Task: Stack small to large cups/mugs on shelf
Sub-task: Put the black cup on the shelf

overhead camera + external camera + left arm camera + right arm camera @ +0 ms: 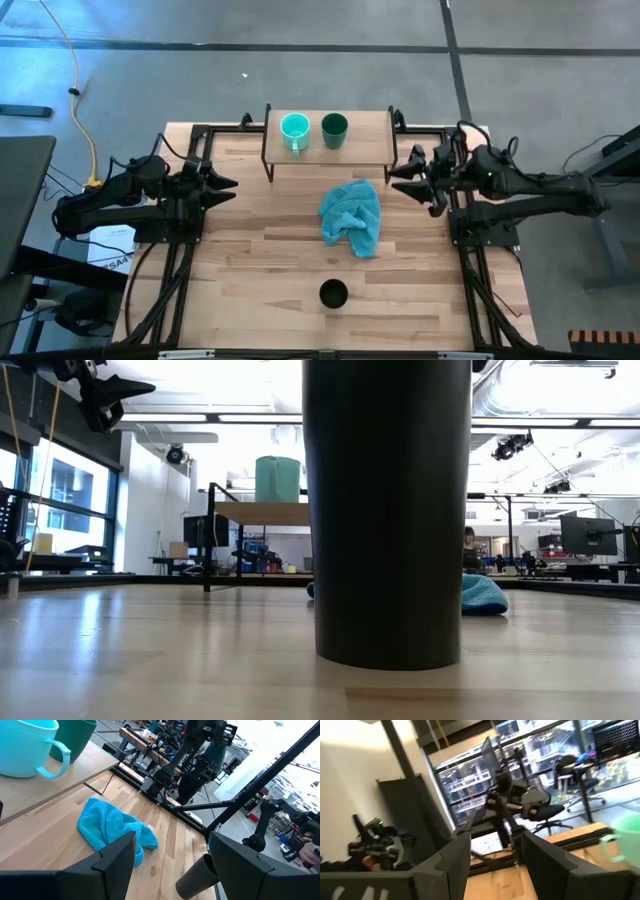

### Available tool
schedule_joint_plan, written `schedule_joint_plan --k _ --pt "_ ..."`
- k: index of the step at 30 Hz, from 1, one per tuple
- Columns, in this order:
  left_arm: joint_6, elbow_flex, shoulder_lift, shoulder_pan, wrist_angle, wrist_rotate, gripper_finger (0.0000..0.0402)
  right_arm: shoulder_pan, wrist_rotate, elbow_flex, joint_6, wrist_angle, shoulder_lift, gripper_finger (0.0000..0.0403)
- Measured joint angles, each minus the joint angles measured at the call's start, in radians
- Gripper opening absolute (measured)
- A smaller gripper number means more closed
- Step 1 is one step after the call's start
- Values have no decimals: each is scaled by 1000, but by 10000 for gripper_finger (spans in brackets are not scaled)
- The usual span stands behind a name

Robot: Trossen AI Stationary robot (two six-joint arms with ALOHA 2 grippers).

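Note:
The light turquoise mug [294, 130] and the dark green cup [334, 130] stand side by side on the light-wood shelf [372, 145] at the table's far side; both also show in the left wrist view [27, 745] [77, 735]. The taller black cup [333, 294] stands upright on the tabletop near the front edge and fills the low view [388, 510]. My left gripper [228, 188] is open and empty, raised at the table's left side. My right gripper [400, 177] is open and empty, raised at the right, beside the shelf's right end.
A teal cloth [352, 216] lies crumpled on the tabletop between the shelf and the black cup. Bare tabletop lies to the left and right of the black cup. Black frame rails run along both table sides.

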Motion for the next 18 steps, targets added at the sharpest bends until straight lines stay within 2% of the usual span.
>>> schedule_joint_plan --k 8,18 --pt "-6 0 0 0 0 0 239 124 16 0 8 54 58 170" --pt "-23 0 0 0 0 0 239 268 11 0 220 56 237 170"
